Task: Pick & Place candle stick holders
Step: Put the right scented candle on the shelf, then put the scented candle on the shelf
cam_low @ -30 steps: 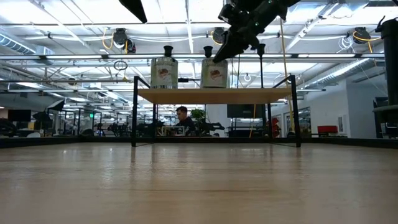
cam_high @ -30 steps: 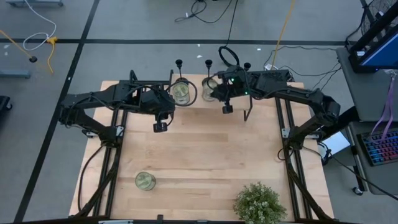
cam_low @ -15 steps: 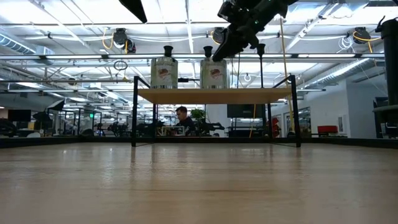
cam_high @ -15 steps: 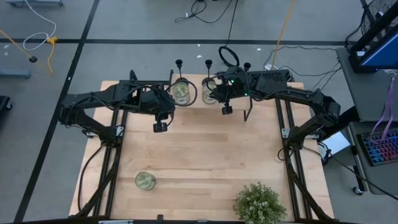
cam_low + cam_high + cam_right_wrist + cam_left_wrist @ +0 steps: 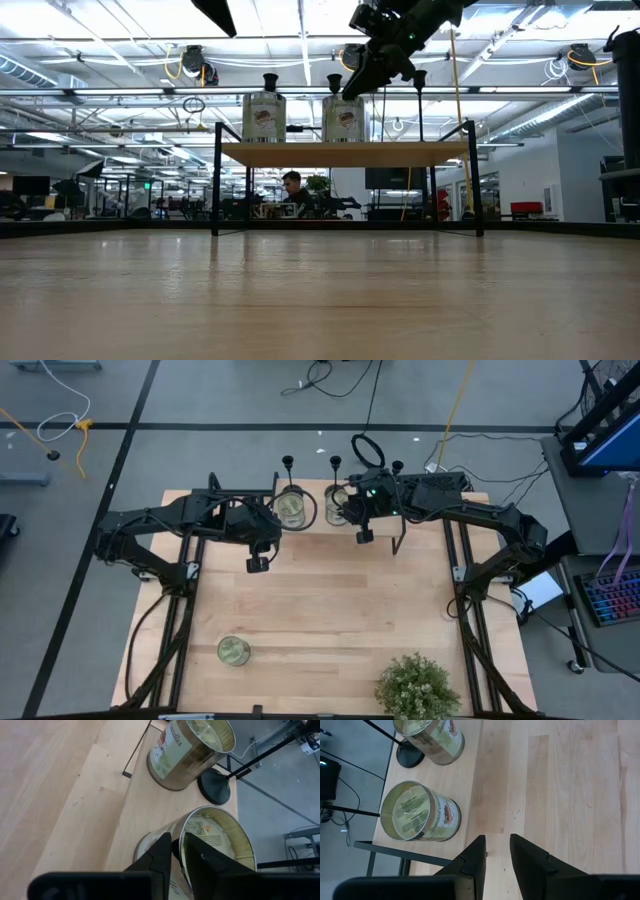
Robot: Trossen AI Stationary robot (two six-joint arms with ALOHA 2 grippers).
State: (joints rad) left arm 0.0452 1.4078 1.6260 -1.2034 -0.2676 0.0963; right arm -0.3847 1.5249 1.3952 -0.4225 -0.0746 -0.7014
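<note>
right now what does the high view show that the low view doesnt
Only the high view: a potted plant and a lone tin on the table's near part. Only the low view: a person in the room behind. Both: two tins, black candle stick holders and the fingers of both grippers.

Just beyond the right gripper (image 5: pixel 176 851), the two candle tins (image 5: pixel 194 747) look like glossy metal with printed paper labels. A candle stick holder (image 5: pixel 216 785) beside them is matt black. The table (image 5: pixel 570 795) is pale, smooth wood with visible grain.
</note>
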